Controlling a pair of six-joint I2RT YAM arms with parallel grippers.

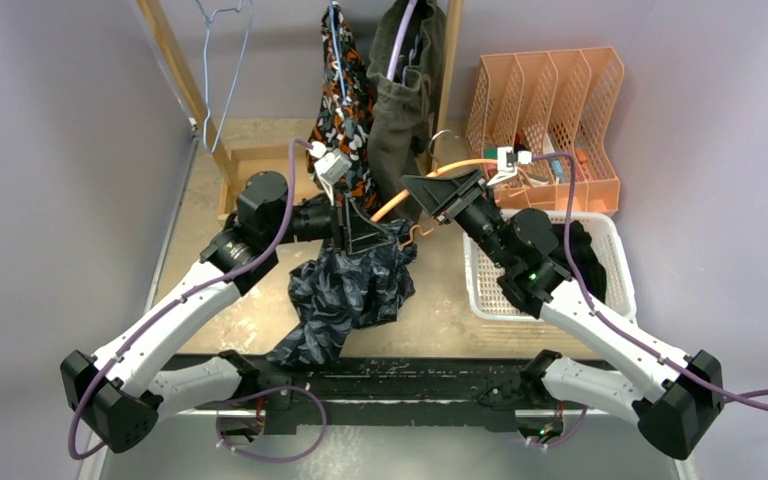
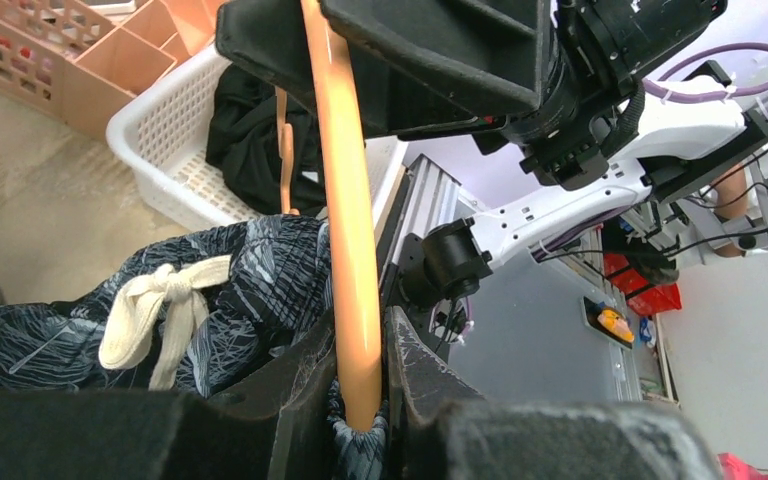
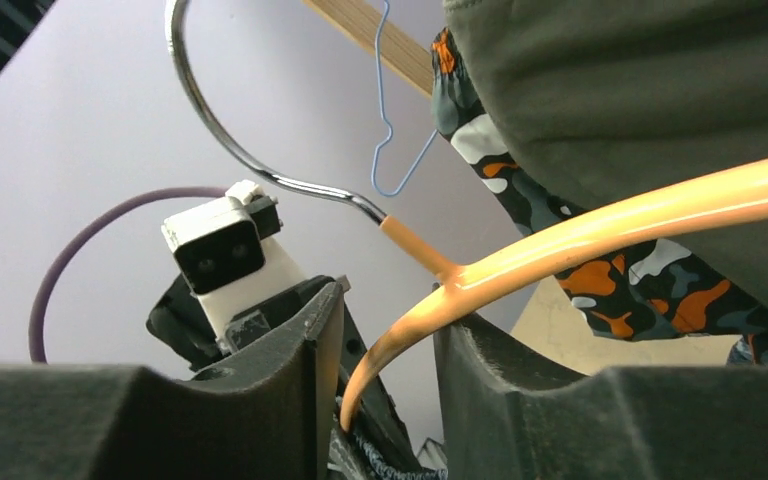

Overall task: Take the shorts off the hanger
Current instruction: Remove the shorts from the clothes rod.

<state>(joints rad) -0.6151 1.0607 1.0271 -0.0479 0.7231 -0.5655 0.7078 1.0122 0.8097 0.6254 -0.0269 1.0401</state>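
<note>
The dark navy printed shorts [image 1: 350,290] hang crumpled from one end of an orange hanger [image 1: 460,165], low over the table. My left gripper [image 1: 378,232] is shut on that end of the hanger bar [image 2: 345,200], navy fabric [image 2: 260,280] bunched at its tips [image 2: 360,370]. My right gripper [image 1: 425,192] is open around the hanger's neck [image 3: 610,215]; the bar rests against one finger with a gap to the other [image 3: 385,330]. The camo shorts [image 1: 345,100] and the olive shorts [image 1: 405,100] hang on the rack behind. The black shorts [image 1: 585,250] lie in the basket.
A white basket [image 1: 480,285] stands at the right, with an orange file organizer [image 1: 550,100] behind it. A bare blue wire hanger [image 1: 222,60] hangs from the wooden rack [image 1: 175,70] at the back left. A cream drawstring [image 2: 155,305] dangles from the navy shorts.
</note>
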